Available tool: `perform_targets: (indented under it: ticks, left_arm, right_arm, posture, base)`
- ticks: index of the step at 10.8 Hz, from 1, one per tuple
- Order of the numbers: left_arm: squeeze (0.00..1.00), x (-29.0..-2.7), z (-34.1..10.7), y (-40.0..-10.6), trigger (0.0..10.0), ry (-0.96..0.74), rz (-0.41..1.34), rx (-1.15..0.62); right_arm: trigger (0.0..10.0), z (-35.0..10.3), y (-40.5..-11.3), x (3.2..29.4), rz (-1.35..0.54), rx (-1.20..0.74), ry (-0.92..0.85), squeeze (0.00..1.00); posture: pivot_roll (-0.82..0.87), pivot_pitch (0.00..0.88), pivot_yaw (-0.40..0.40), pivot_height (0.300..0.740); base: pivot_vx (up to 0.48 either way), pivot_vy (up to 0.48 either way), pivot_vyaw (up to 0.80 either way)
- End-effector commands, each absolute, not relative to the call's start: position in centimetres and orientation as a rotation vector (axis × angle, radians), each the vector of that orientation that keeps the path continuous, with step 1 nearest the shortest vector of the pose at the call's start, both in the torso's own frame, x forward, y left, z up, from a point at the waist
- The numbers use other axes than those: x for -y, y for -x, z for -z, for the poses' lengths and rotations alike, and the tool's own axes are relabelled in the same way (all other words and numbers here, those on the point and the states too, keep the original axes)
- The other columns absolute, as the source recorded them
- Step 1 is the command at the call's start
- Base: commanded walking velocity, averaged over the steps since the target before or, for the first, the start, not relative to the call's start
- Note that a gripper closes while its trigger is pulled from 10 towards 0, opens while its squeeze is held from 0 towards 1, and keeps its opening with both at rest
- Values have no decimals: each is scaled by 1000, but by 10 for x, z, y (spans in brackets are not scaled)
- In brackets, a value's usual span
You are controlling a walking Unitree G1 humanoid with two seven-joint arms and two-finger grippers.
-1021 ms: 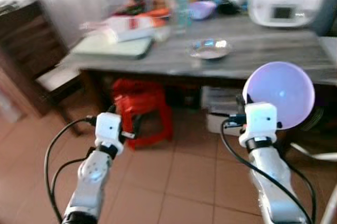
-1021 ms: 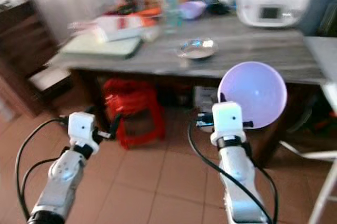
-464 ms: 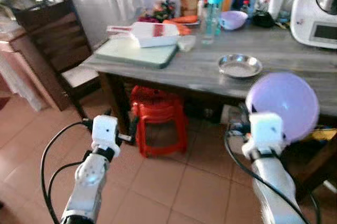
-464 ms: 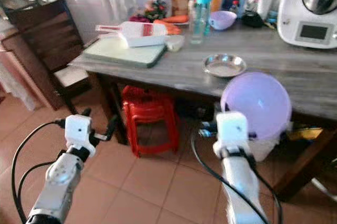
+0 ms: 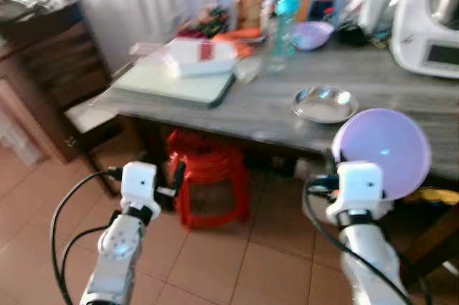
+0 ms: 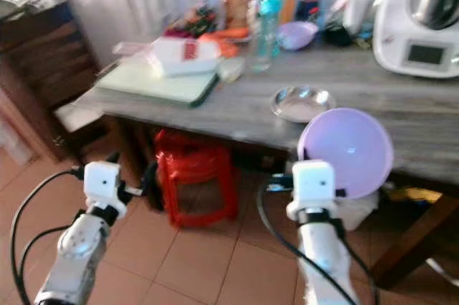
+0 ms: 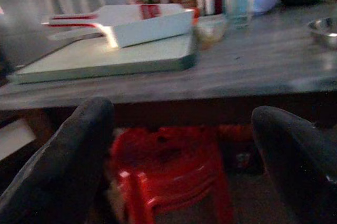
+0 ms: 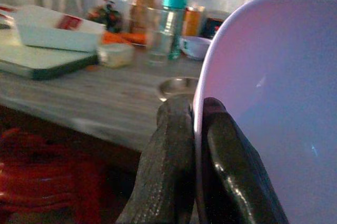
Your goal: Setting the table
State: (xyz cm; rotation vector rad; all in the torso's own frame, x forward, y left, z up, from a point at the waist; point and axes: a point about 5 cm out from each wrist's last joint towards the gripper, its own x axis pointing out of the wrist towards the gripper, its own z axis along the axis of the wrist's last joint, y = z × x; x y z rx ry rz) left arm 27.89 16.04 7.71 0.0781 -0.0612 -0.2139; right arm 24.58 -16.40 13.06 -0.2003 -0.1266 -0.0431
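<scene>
Right claw point(image 8: 196, 129): clamped on rim of lilac plastic bowl point(image 5: 384, 151), one finger either side of the wall; bowl held upright on edge, hollow facing the camera, in front of the near edge of the surface, right side.
Left claw point(image 7: 184, 145): fingers wide apart, nothing between them; held low at left, facing the red plastic stool point(image 5: 208, 176) under the surface.
Surface: grey wooden table point(image 5: 401, 79).
On surface, centre right: small shiny metal dish point(image 5: 324, 104), just beyond the held bowl.
On surface, left: pale green cutting board point(image 5: 176, 82), white rectangular tray point(image 5: 201, 56) on it.
Far edge: jars, teal-capped bottle point(image 5: 285, 21), second small lilac bowl point(image 5: 313, 34).
Far right: white kitchen appliance point(image 5: 430, 21).
Left of surface: dark wooden chair point(image 5: 61, 68).
</scene>
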Motion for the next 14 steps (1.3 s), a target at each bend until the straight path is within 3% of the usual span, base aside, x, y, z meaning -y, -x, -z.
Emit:
perform_targets:
  ticks: [1,11,14]
  left_arm:
    - [0,-154,-80,-281,10000,-75,232,69]
    - [0,-150,-79,-280,10000,-67,246,64]
    - [0,-144,-84,-279,10000,-49,287,96]
  right_arm:
    - [10000,-139,-249,169,58,148,205,0]
    - [10000,-139,-251,160,23,161,221,0]
    - [10000,-140,-252,159,21,164,224,0]
  posture:
    - [-24,0,65,740]
    - [-18,0,66,740]
    - [-17,0,66,740]
  base:
    - [330,0,-506]
    - [328,0,-54]
    - [0,0,0]
